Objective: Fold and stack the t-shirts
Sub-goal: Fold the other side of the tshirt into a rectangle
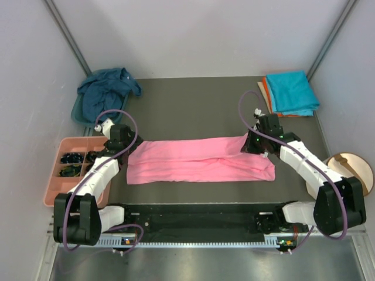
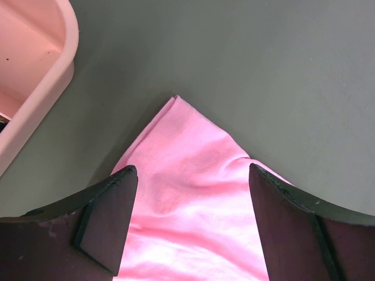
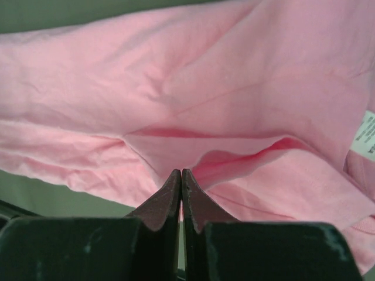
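My right hand [image 3: 180, 175] is shut tight, its tips pinching a pleat of the pink t-shirt [image 3: 246, 88] near the care label; the cloth tents up toward the grip. My left hand [image 2: 190, 175] stands wide open and holds nothing, its jaws straddling the shirt's pointed left corner, which lies flat on the tabletop [image 2: 246, 64].

The pink t-shirt lies between my two hands as a long band folded lengthwise, across the middle of the tabletop.

The risk, as I judge it: if my right hand pulls while the left is empty, the band will drag and skew, and the lengthwise fold may slip open. If my left closes too shallow, it may catch only the top layer. The salmon tray [image 2: 35, 64] sits near my left hand, so a wide swing could knock it.

Farther back, the navy t-shirt [image 1: 105, 93] is heaped on the teal basin [image 1: 76, 115] at the left. The turquoise t-shirt [image 1: 293, 91] lies folded over the orange t-shirt [image 1: 266, 89] at the right.
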Robot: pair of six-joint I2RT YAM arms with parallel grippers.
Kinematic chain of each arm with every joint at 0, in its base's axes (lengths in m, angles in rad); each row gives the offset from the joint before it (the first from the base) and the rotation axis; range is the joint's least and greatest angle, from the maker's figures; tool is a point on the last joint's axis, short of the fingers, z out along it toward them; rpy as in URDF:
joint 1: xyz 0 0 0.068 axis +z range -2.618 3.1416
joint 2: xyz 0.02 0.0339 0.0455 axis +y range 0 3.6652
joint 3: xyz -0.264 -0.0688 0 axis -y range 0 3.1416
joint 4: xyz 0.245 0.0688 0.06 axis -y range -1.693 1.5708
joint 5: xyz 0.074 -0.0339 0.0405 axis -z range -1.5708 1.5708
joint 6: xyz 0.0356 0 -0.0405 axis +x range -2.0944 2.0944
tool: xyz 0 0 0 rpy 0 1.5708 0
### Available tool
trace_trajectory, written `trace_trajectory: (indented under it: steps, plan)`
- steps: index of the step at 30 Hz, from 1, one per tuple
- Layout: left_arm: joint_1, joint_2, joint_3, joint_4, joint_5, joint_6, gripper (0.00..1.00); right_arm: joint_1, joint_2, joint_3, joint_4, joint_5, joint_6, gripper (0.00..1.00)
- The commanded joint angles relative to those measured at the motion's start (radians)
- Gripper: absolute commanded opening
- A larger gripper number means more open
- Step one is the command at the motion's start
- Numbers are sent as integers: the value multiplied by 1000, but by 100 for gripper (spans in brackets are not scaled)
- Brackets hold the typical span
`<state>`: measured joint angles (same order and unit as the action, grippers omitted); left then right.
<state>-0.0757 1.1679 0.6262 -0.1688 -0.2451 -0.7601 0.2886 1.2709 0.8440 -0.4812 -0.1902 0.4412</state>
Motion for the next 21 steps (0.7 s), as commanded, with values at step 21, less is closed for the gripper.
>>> trace_trajectory:
  steps: [21]
  plan:
    - [-4, -13, -13, 48, 12, -2, 81, 153, -183, -152, -97, -26, 99, 0]
